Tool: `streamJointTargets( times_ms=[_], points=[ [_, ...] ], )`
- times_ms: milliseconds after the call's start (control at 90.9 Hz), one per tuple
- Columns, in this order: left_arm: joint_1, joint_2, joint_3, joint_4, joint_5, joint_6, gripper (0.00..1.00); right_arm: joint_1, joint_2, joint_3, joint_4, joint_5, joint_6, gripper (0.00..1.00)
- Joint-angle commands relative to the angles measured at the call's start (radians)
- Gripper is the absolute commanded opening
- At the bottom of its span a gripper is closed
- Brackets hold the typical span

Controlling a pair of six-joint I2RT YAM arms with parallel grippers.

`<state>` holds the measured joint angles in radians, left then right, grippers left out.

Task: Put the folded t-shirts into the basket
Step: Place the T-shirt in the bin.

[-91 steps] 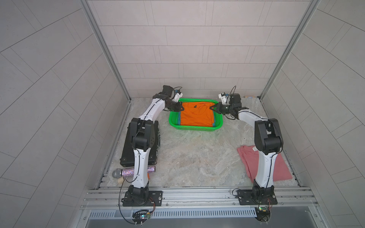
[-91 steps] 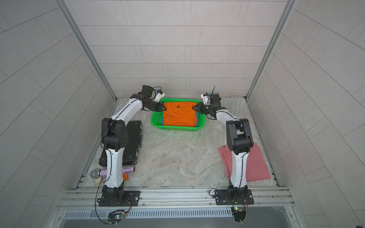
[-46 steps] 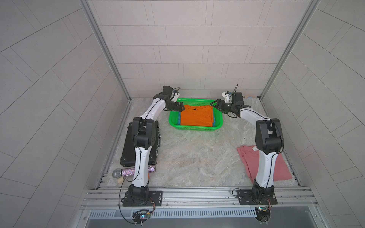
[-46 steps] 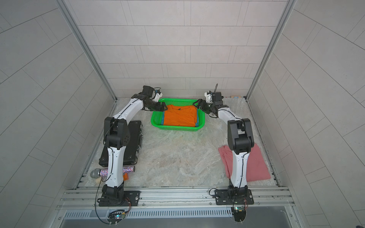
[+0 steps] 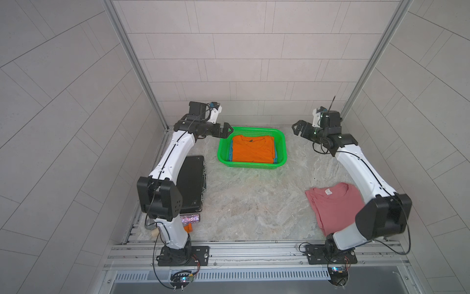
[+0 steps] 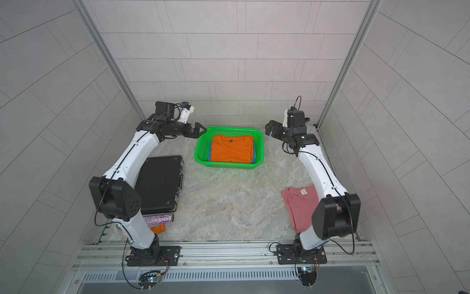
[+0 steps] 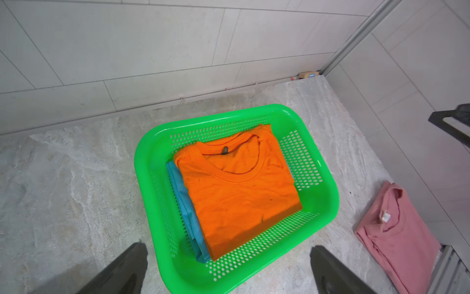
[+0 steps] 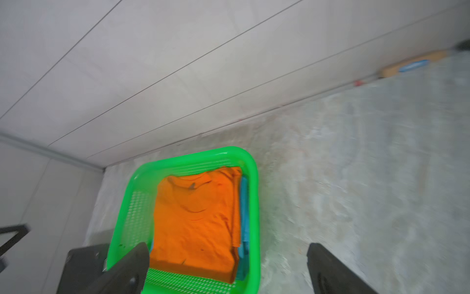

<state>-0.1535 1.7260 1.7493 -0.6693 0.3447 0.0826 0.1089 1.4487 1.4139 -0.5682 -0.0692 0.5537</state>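
The green mesh basket (image 5: 251,166) (image 6: 229,165) stands at the back middle of the table. In it an orange folded t-shirt (image 5: 253,150) (image 7: 239,198) (image 8: 195,221) lies flat on a blue one (image 7: 181,203) (image 8: 244,216), of which only the edges show. A pink folded t-shirt (image 5: 333,206) (image 6: 300,206) (image 7: 396,234) lies on the table at the front right, partly behind the right arm. My left gripper (image 5: 227,130) (image 7: 227,247) hangs open and empty over the basket's left rim. Right of the basket, clear of it, my right gripper (image 5: 296,127) (image 8: 227,245) is open and empty.
A black flat case (image 5: 190,185) lies at the left under the left arm. A glittery bar (image 5: 190,218) and a small orange plastic piece (image 5: 188,228) sit at its near end. A small wooden item (image 7: 308,74) lies against the back wall. Tiled walls close three sides.
Both grippers went from shut on the orange t-shirt's edges to open. The shirt settled flat in the basket, and both grippers drew up and outward from it.
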Motion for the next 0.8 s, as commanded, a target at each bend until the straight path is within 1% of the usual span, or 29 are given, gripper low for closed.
streamJointTargets(
  times_ms=[0, 77, 154, 198, 253, 319, 363, 495, 572, 627, 693, 792],
  points=[
    [-0.004, -0.048, -0.078, -0.074, 0.050, 0.065, 1.00, -0.027, -0.112, -0.155, -0.234, 0.294, 0.122, 1.00],
    [-0.003, -0.100, -0.119, -0.105, 0.014, 0.086, 1.00, -0.102, -0.208, -0.291, -0.281, 0.159, 0.151, 1.00],
    [0.000, -0.158, -0.185, -0.101, -0.018, 0.103, 1.00, -0.199, -0.315, -0.427, -0.320, 0.027, 0.174, 1.00],
    [0.002, -0.192, -0.223, -0.091, -0.036, 0.112, 1.00, -0.254, -0.365, -0.486, -0.358, 0.014, 0.210, 1.00],
    [0.002, -0.225, -0.253, -0.090, -0.050, 0.125, 1.00, -0.284, -0.425, -0.538, -0.394, 0.022, 0.222, 1.00],
    [0.003, -0.243, -0.263, -0.124, -0.050, 0.152, 1.00, -0.287, -0.463, -0.552, -0.456, 0.056, 0.228, 1.00],
    [0.003, -0.248, -0.263, -0.162, -0.040, 0.166, 1.00, -0.287, -0.474, -0.562, -0.482, 0.057, 0.248, 1.00],
    [0.002, -0.250, -0.271, -0.265, 0.051, 0.223, 1.00, -0.287, -0.450, -0.634, -0.433, -0.052, 0.249, 1.00],
    [0.001, -0.257, -0.285, -0.297, 0.072, 0.233, 1.00, -0.287, -0.407, -0.660, -0.403, -0.107, 0.232, 1.00],
    [0.004, -0.267, -0.299, -0.306, 0.058, 0.240, 1.00, -0.285, -0.377, -0.668, -0.399, -0.128, 0.223, 1.00],
    [0.003, -0.285, -0.315, -0.305, 0.012, 0.239, 1.00, -0.272, -0.356, -0.692, -0.367, -0.165, 0.211, 1.00],
    [0.002, -0.294, -0.331, -0.305, -0.066, 0.229, 1.00, -0.248, -0.346, -0.719, -0.337, -0.149, 0.207, 1.00]
  ],
)
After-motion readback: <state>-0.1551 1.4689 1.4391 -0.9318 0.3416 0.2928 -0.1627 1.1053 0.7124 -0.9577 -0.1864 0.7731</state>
